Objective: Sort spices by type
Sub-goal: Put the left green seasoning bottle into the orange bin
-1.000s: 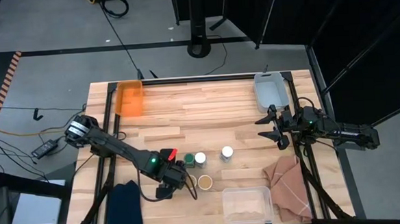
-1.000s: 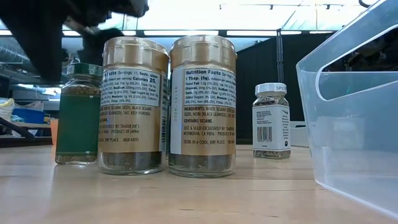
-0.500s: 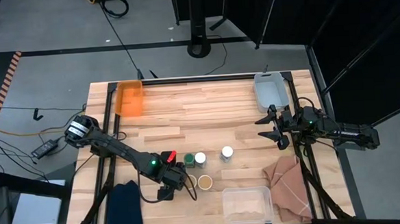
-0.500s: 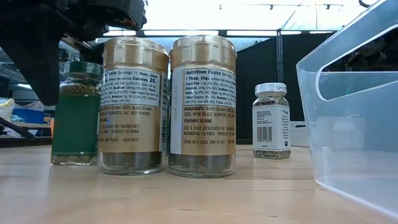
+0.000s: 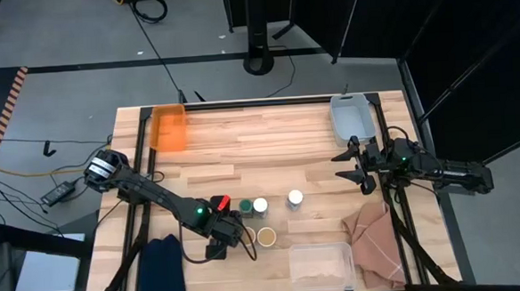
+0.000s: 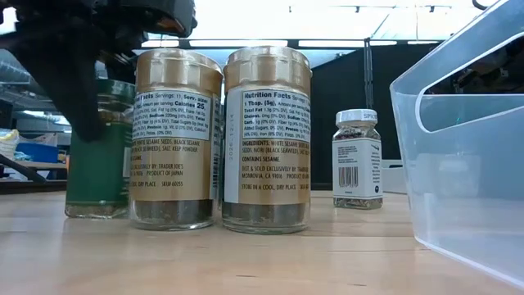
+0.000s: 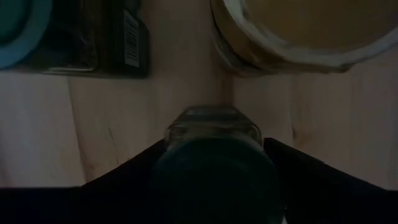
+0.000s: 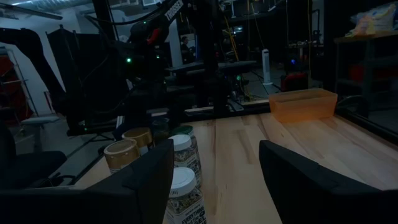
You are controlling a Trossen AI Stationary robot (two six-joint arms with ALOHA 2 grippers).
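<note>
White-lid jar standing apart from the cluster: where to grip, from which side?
Take the white-lid jar from straight above, closing on the cap's round sides. It stands upright with bare table all round, and the right gripper, open, is nearer.

Up at the far left corner of the wooden bench (image 5: pixel 260 141) sits an orange bin (image 5: pixel 170 129), and over at the far right corner there's a grey tray (image 5: pixel 351 117). Down along the near edge, a clear plastic container (image 5: pixel 321 265) lies just beside a crumpled tan cloth (image 5: pixel 375 243), the two side by side. At the near left, a dark blue cloth (image 5: pixel 162 269) lies on the bench top. Beyond the bench, a black stand base (image 5: pixel 259 61) rests on the grey floor, with cables trailing nearby.
</note>
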